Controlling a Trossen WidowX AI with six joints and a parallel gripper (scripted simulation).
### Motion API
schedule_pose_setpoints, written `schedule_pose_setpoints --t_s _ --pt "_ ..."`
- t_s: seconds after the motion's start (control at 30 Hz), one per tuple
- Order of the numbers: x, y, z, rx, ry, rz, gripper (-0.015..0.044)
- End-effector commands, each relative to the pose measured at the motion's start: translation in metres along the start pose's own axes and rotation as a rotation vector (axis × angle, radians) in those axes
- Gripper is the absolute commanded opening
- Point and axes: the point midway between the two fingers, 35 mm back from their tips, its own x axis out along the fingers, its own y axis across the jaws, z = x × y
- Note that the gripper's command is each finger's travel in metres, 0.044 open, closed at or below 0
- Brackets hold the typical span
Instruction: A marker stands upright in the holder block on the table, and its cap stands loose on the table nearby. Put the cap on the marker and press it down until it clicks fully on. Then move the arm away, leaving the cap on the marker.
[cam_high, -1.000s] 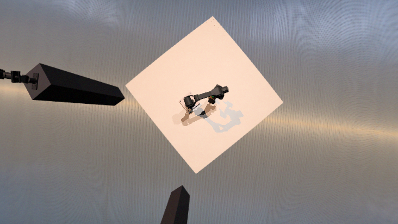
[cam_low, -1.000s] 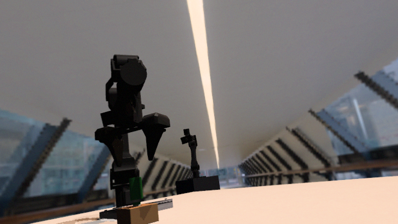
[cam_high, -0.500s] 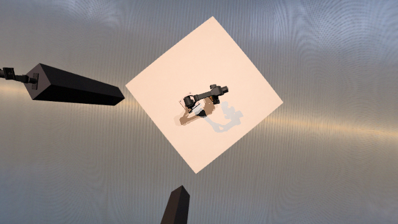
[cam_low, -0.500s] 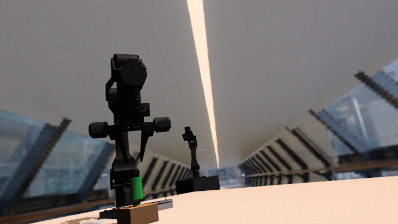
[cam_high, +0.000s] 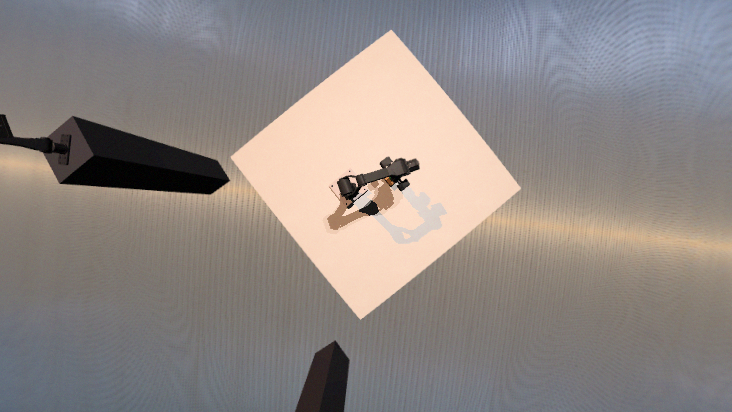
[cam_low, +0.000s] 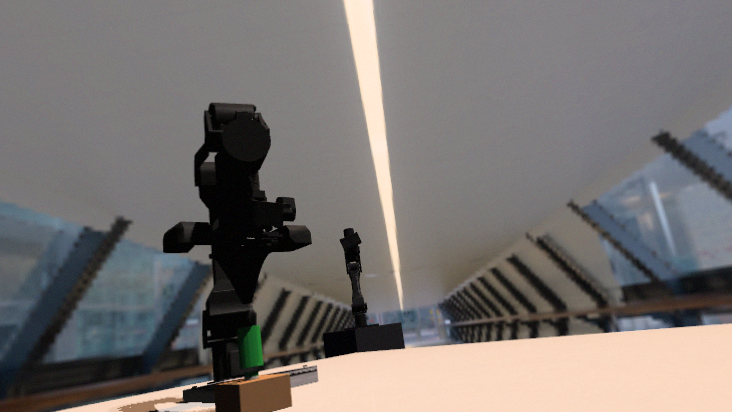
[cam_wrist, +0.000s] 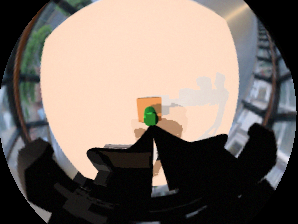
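One arm (cam_high: 379, 175) (cam_low: 238, 179) reaches over the table (cam_high: 389, 102) (cam_low: 512, 373) (cam_wrist: 125, 50), its end effector (cam_low: 249, 300) (cam_wrist: 152, 128) pointing downward, closed on nothing, above the green cap (cam_low: 250, 346) (cam_wrist: 150, 116) at the orange holder block (cam_low: 263, 393) (cam_wrist: 145, 104).

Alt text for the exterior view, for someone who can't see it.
A black robot arm points its closed, empty tool down just above a green cylindrical cap, which stands upright over a brown rectangular holder block on a pale tabletop. Farther back, a second black arm stands on a dark box.
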Motion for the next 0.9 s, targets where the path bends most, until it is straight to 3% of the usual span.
schedule_pose_setpoints --t_s 0.0,0.87 --pt "0.002 -0.001 0.0 -0.013 -0.001 -0.004 0.0" --pt "0.04 -0.001 0.001 -0.013 -0.001 -0.004 0.0"
